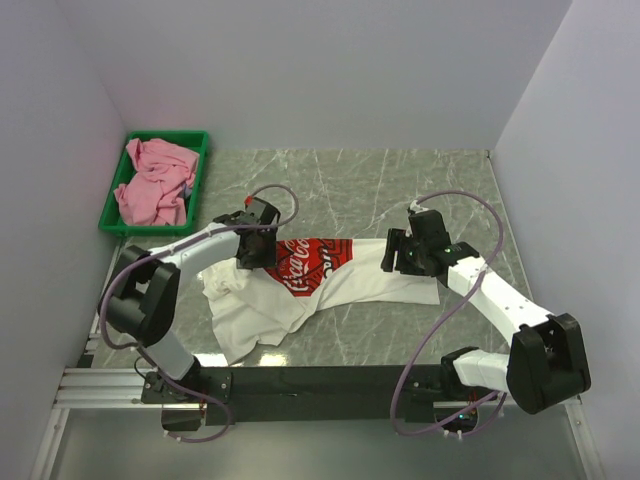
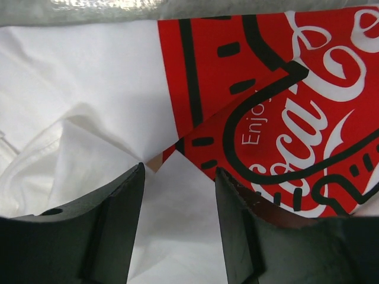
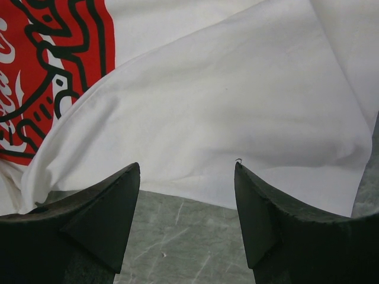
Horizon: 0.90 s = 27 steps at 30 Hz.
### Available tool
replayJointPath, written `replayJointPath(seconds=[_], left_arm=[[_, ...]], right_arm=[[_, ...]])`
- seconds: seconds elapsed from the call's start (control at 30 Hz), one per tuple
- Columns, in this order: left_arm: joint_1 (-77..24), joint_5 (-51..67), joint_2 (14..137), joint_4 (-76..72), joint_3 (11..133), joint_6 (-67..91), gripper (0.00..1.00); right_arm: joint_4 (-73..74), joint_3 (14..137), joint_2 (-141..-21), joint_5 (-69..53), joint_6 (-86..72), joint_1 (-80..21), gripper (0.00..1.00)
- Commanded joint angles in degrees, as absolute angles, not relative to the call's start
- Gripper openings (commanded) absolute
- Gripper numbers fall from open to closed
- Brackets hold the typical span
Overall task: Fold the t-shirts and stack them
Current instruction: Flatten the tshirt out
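Note:
The white t-shirt (image 1: 330,290) lies rumpled on the table, its red printed graphic (image 1: 305,262) creased and partly folded over. My left gripper (image 1: 258,245) is low over the shirt's far left part. In the left wrist view it (image 2: 179,168) stands open, with white cloth (image 2: 89,89) under the gap and the graphic (image 2: 296,118) just to the right. My right gripper (image 1: 400,252) is at the shirt's far right side. It (image 3: 187,164) is open over the hem (image 3: 237,89), with bare table between its fingers. The pink t-shirt (image 1: 155,182) lies bunched in the tray.
A green plastic tray (image 1: 203,160) sits at the back left against the left wall. The grey marble table (image 1: 400,180) is walled on three sides. A black rail (image 1: 320,380) with both arm bases runs along the near edge.

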<state>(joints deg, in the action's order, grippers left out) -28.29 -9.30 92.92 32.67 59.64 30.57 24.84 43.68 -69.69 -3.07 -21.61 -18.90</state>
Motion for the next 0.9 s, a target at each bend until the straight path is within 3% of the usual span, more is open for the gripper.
replayJointPath(seconds=[0.0,0.13,0.33,0.43,0.57,0.67,0.87], left_arm=[[-29.18,-10.10,94.83,31.90,61.96,28.83,0.57],[-29.44,-10.81,96.24,31.64,60.82,29.27,0.61],[-30.06,-10.46,96.50,30.59,58.80,30.23,0.57],[-30.59,-9.85,96.15,30.06,57.75,30.94,0.49],[-31.29,-9.67,95.28,29.71,56.95,31.20,0.20],[-31.38,-10.54,93.00,30.14,57.30,31.29,0.06],[-31.38,-15.99,82.98,31.82,59.59,32.08,0.01]], right_arm=[[22.50,42.80,-70.13,-2.99,-21.62,-18.19,0.71],[21.71,42.10,-70.49,-3.51,-21.45,-18.02,0.71],[20.92,41.75,-70.93,-3.96,-21.62,-17.75,0.71],[20.92,41.75,-70.75,-4.04,-21.71,-17.75,0.71],[21.00,41.75,-70.31,-4.04,-21.80,-17.58,0.71],[21.36,41.92,-69.88,-3.87,-21.97,-17.58,0.71],[21.97,42.54,-67.68,-1.50,-23.29,-17.49,0.71]])
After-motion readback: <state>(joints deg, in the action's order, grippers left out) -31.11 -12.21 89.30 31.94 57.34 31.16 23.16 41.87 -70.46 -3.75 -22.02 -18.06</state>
